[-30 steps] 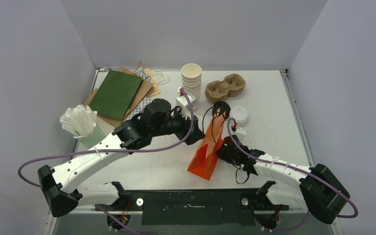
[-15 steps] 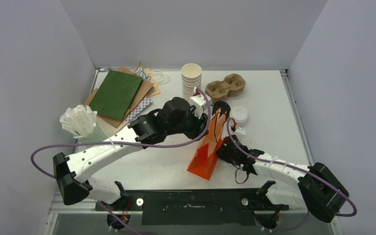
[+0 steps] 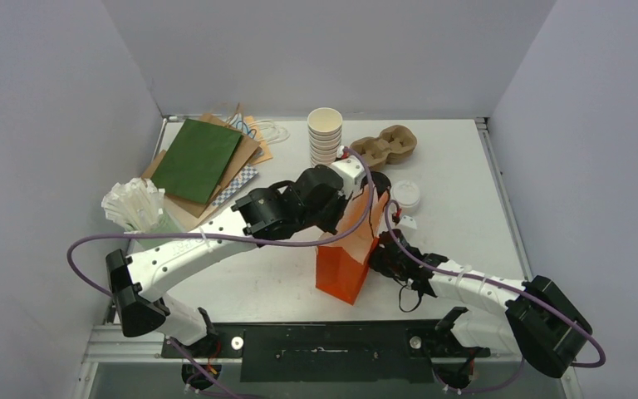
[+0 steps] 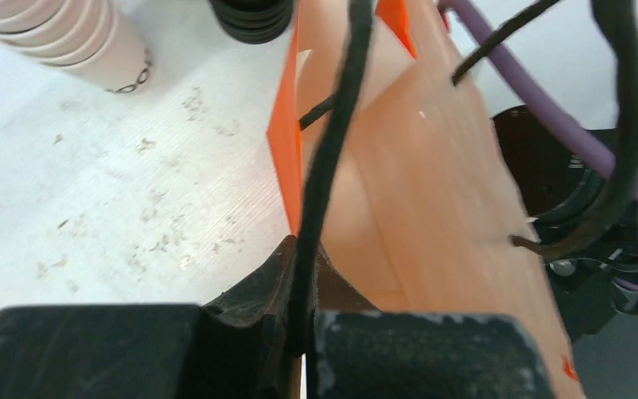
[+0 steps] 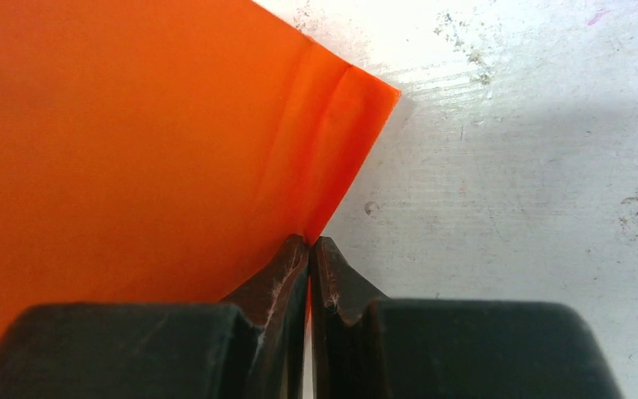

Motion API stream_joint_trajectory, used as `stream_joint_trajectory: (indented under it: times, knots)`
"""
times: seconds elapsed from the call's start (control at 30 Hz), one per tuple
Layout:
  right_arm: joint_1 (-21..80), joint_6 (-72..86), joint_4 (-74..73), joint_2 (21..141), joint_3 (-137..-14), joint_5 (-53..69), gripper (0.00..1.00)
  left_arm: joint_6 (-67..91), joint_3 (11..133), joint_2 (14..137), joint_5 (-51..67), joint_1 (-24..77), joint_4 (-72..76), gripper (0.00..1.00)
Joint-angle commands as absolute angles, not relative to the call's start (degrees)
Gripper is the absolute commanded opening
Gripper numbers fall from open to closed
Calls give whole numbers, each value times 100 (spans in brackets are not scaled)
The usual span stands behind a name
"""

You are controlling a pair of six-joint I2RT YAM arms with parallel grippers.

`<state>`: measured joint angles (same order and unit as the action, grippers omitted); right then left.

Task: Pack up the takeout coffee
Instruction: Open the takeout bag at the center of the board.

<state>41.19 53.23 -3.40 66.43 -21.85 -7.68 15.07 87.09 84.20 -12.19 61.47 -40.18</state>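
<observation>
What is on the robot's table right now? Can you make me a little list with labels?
Bag: orange paper bag with black cord handles, resting on the table
Left end effector: shut on the bag's top edge and a handle cord
Right end effector: shut on a bag edge
Coffee: white-lidded cup and black-lidded cup, both outside the bag
Also there: stack of white cups, cardboard cup carrier

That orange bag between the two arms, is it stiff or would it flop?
Probably floppy: the orange bag has thin, creased paper walls, pinched by the left gripper and right gripper. Likely light: nothing shows inside. Tall and narrow, it may tip if pushed.
</observation>
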Motion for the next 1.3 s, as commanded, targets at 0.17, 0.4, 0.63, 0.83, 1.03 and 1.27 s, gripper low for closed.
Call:
stream_joint_trajectory:
  times: [0.17,0.4,0.63,0.83,1.03,1.27]
  knots:
    - [3902,4830,-388,6553,-2138,-842,17,1752,8990,7734,-1878,6130,-4498,0]
    - [3883,4227,-996,5435,-2556,-423,56,1945,8745,7548,-1892,6135,-4529,0]
    - [3891,3889,-1844,4709,-3532,-260,67,2075,8716,7428,-1993,6135,-4598,0]
    - [3911,3854,-2480,4664,-4706,-150,68,2187,8676,7435,-2118,6135,-4665,0]
    - [3911,3892,-2837,4712,-5546,-253,67,2253,8633,7414,-2095,6135,-4641,0]
    - [3918,4185,-2621,5069,-5772,548,67,2334,8596,7375,-2184,6135,-4624,0]
